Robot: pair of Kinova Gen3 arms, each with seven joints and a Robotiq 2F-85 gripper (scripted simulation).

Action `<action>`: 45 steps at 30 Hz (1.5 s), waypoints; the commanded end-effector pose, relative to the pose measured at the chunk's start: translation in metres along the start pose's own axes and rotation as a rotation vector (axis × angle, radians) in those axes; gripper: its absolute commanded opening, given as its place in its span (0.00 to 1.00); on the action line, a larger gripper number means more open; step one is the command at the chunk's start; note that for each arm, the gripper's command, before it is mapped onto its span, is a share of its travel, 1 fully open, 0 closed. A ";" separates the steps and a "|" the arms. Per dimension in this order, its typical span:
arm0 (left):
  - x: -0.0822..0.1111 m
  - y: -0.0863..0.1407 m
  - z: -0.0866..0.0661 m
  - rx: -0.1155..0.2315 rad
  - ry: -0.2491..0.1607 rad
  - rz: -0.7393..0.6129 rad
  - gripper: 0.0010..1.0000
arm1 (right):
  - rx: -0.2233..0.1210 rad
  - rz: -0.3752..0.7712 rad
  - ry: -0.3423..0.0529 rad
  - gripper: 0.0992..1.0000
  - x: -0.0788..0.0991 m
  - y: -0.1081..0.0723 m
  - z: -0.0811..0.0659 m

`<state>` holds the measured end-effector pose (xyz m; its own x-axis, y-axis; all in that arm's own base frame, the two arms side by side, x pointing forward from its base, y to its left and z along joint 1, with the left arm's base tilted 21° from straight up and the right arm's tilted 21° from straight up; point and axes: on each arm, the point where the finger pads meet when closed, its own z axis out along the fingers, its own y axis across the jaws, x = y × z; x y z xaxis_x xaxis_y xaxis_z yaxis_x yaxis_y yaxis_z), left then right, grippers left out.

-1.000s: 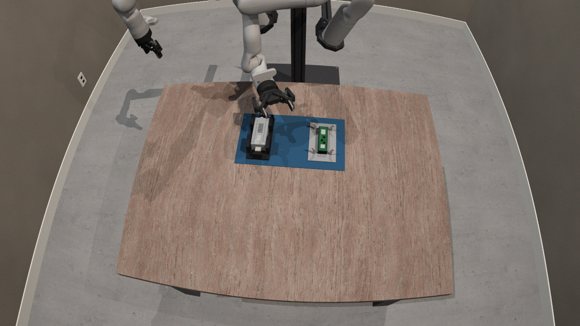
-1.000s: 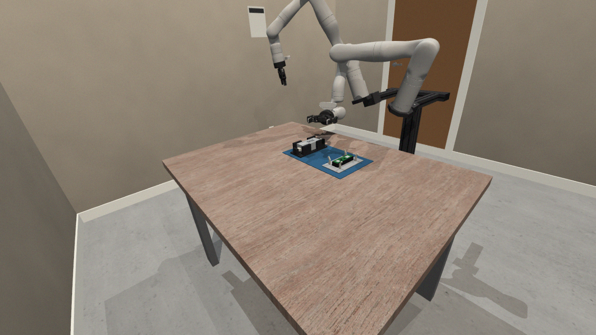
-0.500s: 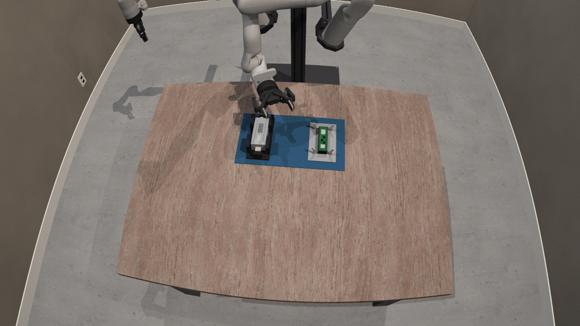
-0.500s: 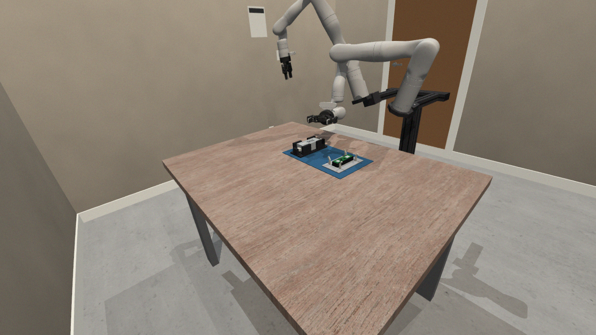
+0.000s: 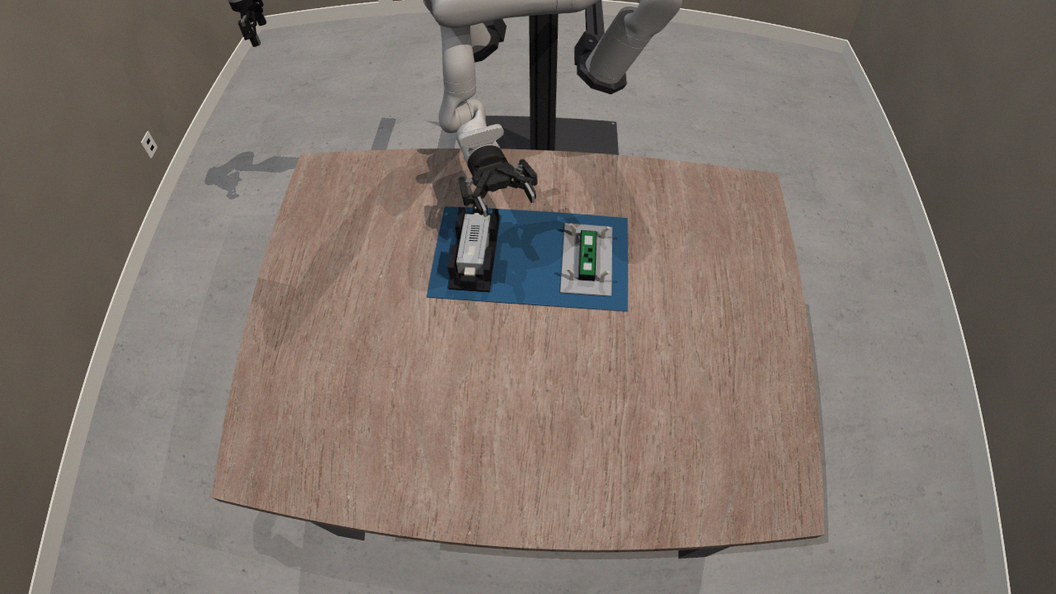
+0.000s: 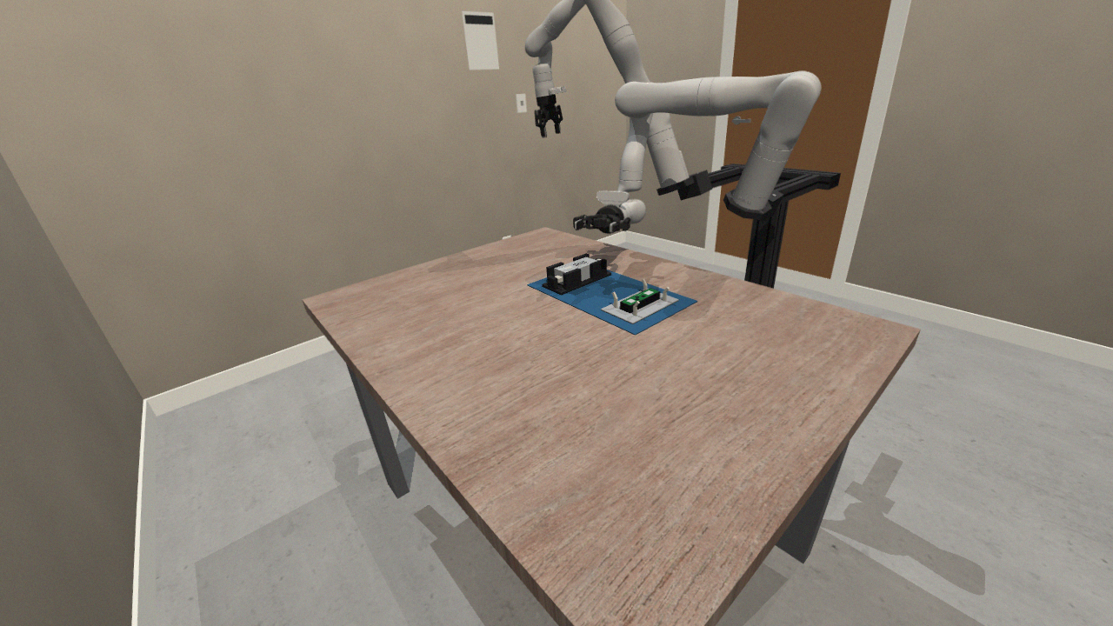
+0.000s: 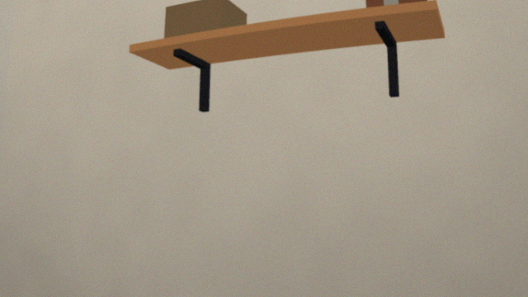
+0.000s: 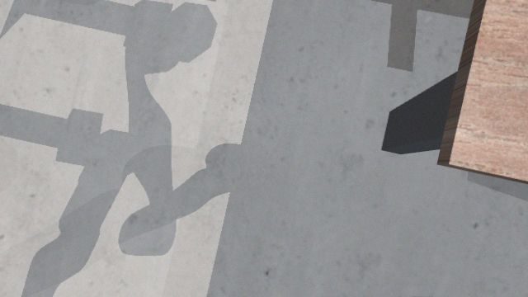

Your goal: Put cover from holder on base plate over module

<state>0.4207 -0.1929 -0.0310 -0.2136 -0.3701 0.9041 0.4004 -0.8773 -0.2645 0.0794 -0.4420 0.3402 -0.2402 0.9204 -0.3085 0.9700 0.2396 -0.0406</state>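
In the top view, a flat blue rectangular mat (image 5: 528,289) (image 6: 589,301) lies on a wood-grain table (image 5: 516,413) (image 6: 591,404) (image 8: 503,107). At the mat's nine o'clock, the light-grey box-shaped cover (image 5: 473,240) (image 6: 571,267), slotted on top, sits in its black walled holder (image 5: 469,285) (image 6: 572,280). At three o'clock lies the pale rectangular base plate (image 5: 568,258) (image 6: 615,313), bearing the green-topped black module (image 5: 587,254) (image 6: 639,299), uncovered. The left gripper (image 5: 506,205) (image 6: 596,225), black and metallic, has its jaws spread with nothing between them, between eleven and twelve o'clock of the mat's centre. The black right gripper (image 5: 257,33) (image 6: 550,132) is well apart from the table, toward its ten-to-eleven o'clock, also released. In the exterior view, the cover's holder is at ten o'clock from the base plate; slim pale posts (image 6: 616,300) stand around the module. The left gripper is at one o'clock from the cover, the right gripper higher, between eleven and twelve. The left wrist view shows a beige wall (image 7: 264,186) and, at twelve o'clock, an orange-brown board shelf (image 7: 289,39) on black brackets. The right wrist view shows grey floor (image 8: 309,206) with arm shadows, and a table corner at two o'clock.
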 end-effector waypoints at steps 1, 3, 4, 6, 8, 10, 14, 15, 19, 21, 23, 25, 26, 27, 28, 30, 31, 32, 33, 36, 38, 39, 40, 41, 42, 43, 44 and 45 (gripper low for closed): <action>0.001 0.001 0.000 0.000 0.001 -0.002 1.00 | 0.002 0.052 -0.010 1.00 -0.001 -0.016 -0.005; 0.001 0.001 0.000 0.000 0.001 -0.002 1.00 | 0.004 0.084 -0.016 1.00 -0.001 -0.026 -0.008; 0.001 0.001 0.000 0.000 0.001 -0.002 1.00 | 0.005 0.098 -0.019 1.00 -0.001 -0.031 -0.010; 0.001 0.001 0.000 0.000 0.001 -0.002 1.00 | 0.007 0.125 -0.024 1.00 -0.001 -0.039 -0.012; 0.001 0.001 0.000 0.000 0.001 -0.002 1.00 | 0.008 0.147 -0.028 1.00 -0.001 -0.046 -0.015; 0.001 0.001 0.000 0.000 0.001 -0.002 1.00 | 0.008 0.147 -0.028 1.00 -0.001 -0.046 -0.015; 0.001 0.001 0.000 0.000 0.001 -0.002 1.00 | 0.010 0.182 -0.036 1.00 0.000 -0.056 -0.018; 0.001 0.001 0.000 0.000 0.001 -0.002 1.00 | 0.011 0.188 -0.037 1.00 0.000 -0.058 -0.019; 0.001 0.001 0.000 0.000 0.001 -0.002 1.00 | 0.012 0.207 -0.041 1.00 0.000 -0.064 -0.021; 0.001 0.001 0.000 0.000 0.001 -0.002 1.00 | 0.013 0.213 -0.042 1.00 0.000 -0.066 -0.021; 0.001 0.001 0.000 0.000 0.001 -0.002 1.00 | 0.013 0.216 -0.043 1.00 0.000 -0.067 -0.022; 0.001 0.001 0.000 0.000 0.001 -0.002 1.00 | 0.013 0.218 -0.043 1.00 0.001 -0.068 -0.022; 0.001 0.001 0.000 0.000 0.001 -0.002 1.00 | 0.013 0.218 -0.043 1.00 0.001 -0.068 -0.022; 0.001 0.001 0.000 0.000 0.001 -0.002 1.00 | 0.013 0.218 -0.043 1.00 0.001 -0.068 -0.022; 0.001 0.001 0.000 0.000 0.001 -0.002 1.00 | 0.013 0.218 -0.043 1.00 0.001 -0.068 -0.022; 0.001 0.001 0.000 0.000 0.001 -0.002 1.00 | 0.013 0.219 -0.044 1.00 0.001 -0.068 -0.022; 0.001 0.001 0.000 0.000 0.001 -0.002 1.00 | 0.013 0.219 -0.044 1.00 0.001 -0.068 -0.022; 0.001 0.001 0.000 0.000 0.001 -0.002 1.00 | 0.013 0.219 -0.044 1.00 0.001 -0.068 -0.022; 0.001 0.001 0.000 0.000 0.001 -0.002 1.00 | 0.013 0.219 -0.044 1.00 0.001 -0.068 -0.022; 0.001 0.001 0.000 0.000 0.001 -0.002 1.00 | 0.013 0.219 -0.044 1.00 0.001 -0.068 -0.022; 0.001 0.001 0.000 0.000 0.001 -0.002 1.00 | 0.013 0.219 -0.044 1.00 0.001 -0.068 -0.022; 0.001 0.001 0.000 0.000 0.001 -0.002 1.00 | 0.013 0.219 -0.044 1.00 0.001 -0.068 -0.022; 0.001 0.001 0.000 0.000 0.001 -0.002 1.00 | 0.013 0.219 -0.044 1.00 0.001 -0.068 -0.022; 0.001 0.001 0.000 0.000 0.001 -0.002 1.00 | 0.013 0.219 -0.044 1.00 0.001 -0.068 -0.022; 0.001 0.001 0.000 0.000 0.001 -0.002 1.00 | 0.013 0.219 -0.044 1.00 0.001 -0.068 -0.022; 0.001 0.001 0.000 0.000 0.001 -0.002 1.00 | 0.013 0.219 -0.044 1.00 0.001 -0.068 -0.022; 0.001 0.001 0.000 0.000 0.001 -0.002 1.00 | 0.013 0.219 -0.044 1.00 0.001 -0.068 -0.022; 0.001 0.001 0.000 0.000 0.001 -0.002 1.00 | 0.013 0.219 -0.044 1.00 0.001 -0.068 -0.022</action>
<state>0.4207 -0.1929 -0.0310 -0.2136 -0.3701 0.9041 0.4004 -0.8773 -0.2645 0.0128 -0.4508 0.3633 -0.0228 0.9362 -0.3508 0.9993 0.0315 0.0190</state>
